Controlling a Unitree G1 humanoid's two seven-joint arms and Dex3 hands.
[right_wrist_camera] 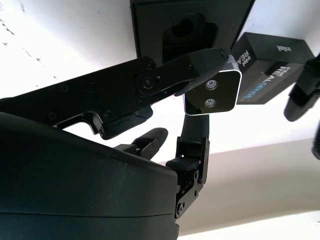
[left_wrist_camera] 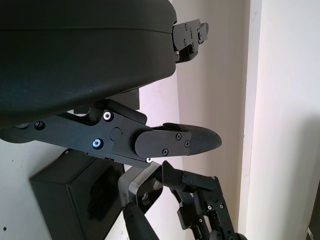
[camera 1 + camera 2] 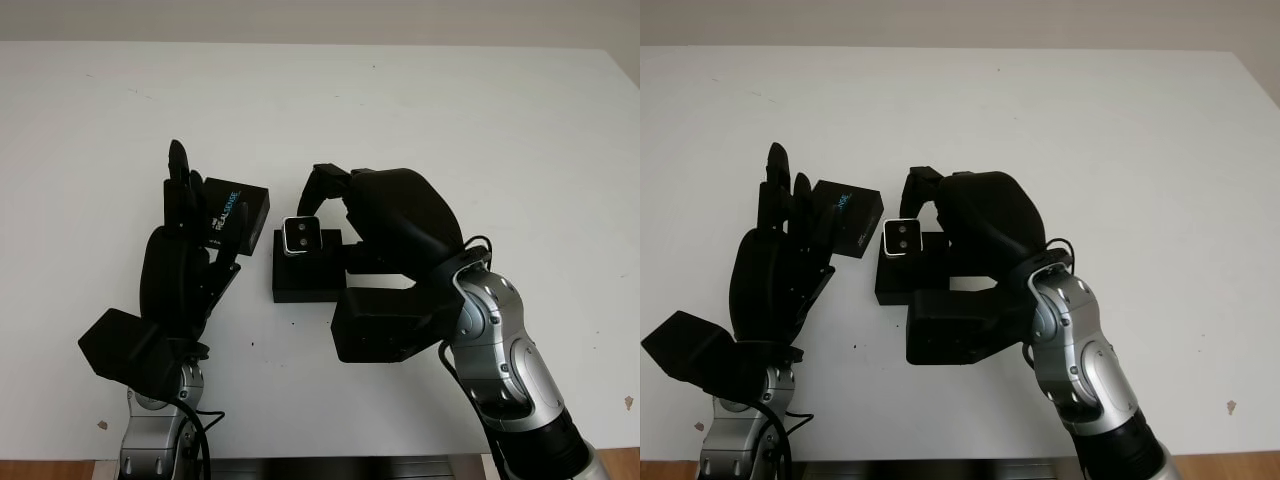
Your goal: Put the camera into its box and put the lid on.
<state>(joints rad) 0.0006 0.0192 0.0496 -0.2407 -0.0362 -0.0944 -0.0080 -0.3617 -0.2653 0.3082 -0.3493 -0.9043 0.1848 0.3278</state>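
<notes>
My right hand (image 3: 318, 206) is shut on the small silver camera (image 3: 300, 237) and holds it just above the open black box (image 3: 300, 282) in the middle of the table. In the right wrist view the camera (image 1: 212, 94) is pinched between the fingers, its two lenses showing, with the box's foam cut-out (image 1: 190, 30) beyond it. The black lid (image 3: 238, 214) with printed lettering lies left of the box. My left hand (image 3: 192, 205) is open and stands upright beside the lid, fingers pointing away from me.
The white table (image 3: 450, 110) stretches bare to the right and to the far side. Its front edge runs close below both arms. Small dark specks mark the surface near the front corners.
</notes>
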